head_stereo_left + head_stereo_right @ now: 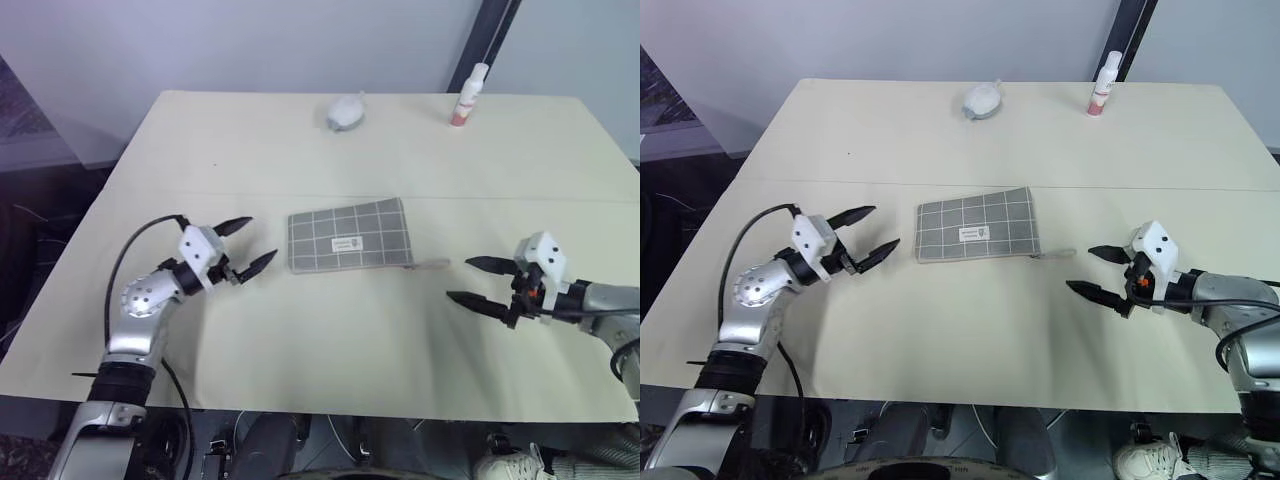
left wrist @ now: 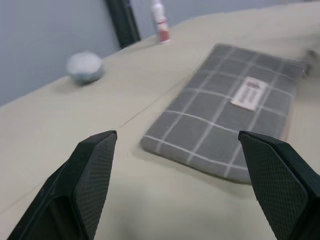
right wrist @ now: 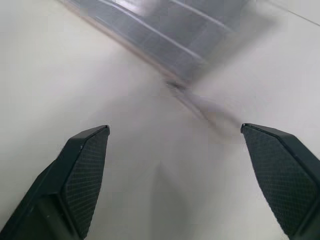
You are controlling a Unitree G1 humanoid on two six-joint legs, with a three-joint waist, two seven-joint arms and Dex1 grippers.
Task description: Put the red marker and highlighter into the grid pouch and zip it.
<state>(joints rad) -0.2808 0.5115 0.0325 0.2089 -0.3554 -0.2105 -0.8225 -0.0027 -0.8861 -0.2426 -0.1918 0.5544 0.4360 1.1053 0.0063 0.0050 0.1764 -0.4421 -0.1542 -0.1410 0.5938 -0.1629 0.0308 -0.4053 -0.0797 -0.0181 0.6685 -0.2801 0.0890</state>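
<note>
The grid pouch (image 1: 350, 237) lies flat at the middle of the table, grey with white lines and a small white label, and looks zipped. Its pull tab (image 1: 435, 265) trails off the right end. My left gripper (image 1: 262, 238) hovers open just left of the pouch, pointing at it, with nothing between its fingers. The left wrist view looks along those fingers at the pouch (image 2: 225, 115). My right gripper (image 1: 458, 279) stands open to the right of the pull tab, apart from it and empty. The red marker and the highlighter are out of view.
A white-and-pink bottle (image 1: 468, 96) stands at the table's far right edge. A pale round object (image 1: 347, 112) sits at the far middle. The cream table (image 1: 330, 340) has a crease line running across it behind the pouch.
</note>
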